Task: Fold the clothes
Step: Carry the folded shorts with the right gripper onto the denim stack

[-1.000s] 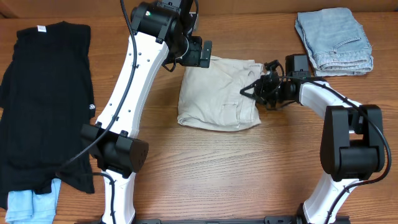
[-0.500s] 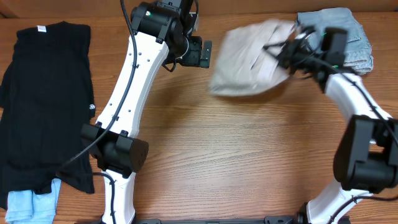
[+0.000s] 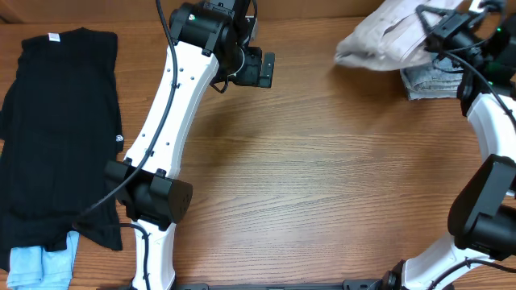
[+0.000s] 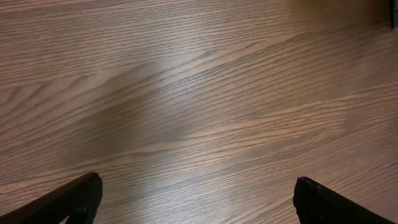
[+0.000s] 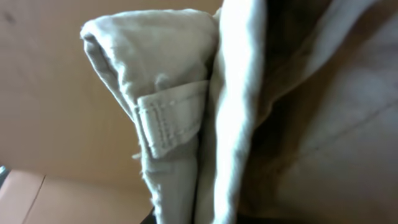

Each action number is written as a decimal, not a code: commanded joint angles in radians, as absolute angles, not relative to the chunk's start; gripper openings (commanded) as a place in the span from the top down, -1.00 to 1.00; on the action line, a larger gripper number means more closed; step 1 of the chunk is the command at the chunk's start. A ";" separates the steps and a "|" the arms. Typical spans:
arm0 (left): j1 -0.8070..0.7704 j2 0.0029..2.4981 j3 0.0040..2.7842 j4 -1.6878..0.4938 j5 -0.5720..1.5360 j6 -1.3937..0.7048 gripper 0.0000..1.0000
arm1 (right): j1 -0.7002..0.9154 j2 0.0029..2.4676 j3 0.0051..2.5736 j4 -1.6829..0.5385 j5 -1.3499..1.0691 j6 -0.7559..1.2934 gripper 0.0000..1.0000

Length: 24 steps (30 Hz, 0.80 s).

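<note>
The folded beige khaki shorts (image 3: 387, 36) hang in the air at the back right, partly over the folded light-blue denim garment (image 3: 431, 80). My right gripper (image 3: 439, 32) is shut on the shorts' right edge. In the right wrist view the shorts (image 5: 186, 93) fill most of the frame, with a stitched belt loop showing; the fingers are hidden by the cloth. My left gripper (image 3: 260, 69) hovers above the back middle of the table, open and empty. In the left wrist view its fingertips (image 4: 74, 196) stand wide apart over bare wood.
A black T-shirt (image 3: 56, 129) lies spread along the left side, with a light-blue cloth (image 3: 36, 262) under its front corner. The wooden table (image 3: 306, 177) spreads between the arms. The left arm's white links cross the middle left.
My right gripper has lifted the folded shorts off the table's middle and carried them right and back, over the denim garment. The left arm has not moved.
</note>
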State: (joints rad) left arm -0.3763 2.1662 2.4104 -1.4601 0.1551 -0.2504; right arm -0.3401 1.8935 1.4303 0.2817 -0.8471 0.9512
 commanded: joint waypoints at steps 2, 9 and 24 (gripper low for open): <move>-0.379 2.152 2.424 -1.463 0.147 -0.225 -0.99 | -0.350 1.843 1.471 0.357 -0.657 0.953 0.93; -0.380 2.152 2.424 -1.461 0.149 -0.224 -1.00 | -0.361 1.898 1.477 0.505 -0.540 0.936 0.93; -0.380 2.153 2.424 -1.418 0.150 -0.224 -1.00 | -0.418 2.212 1.701 0.295 -0.551 0.884 0.92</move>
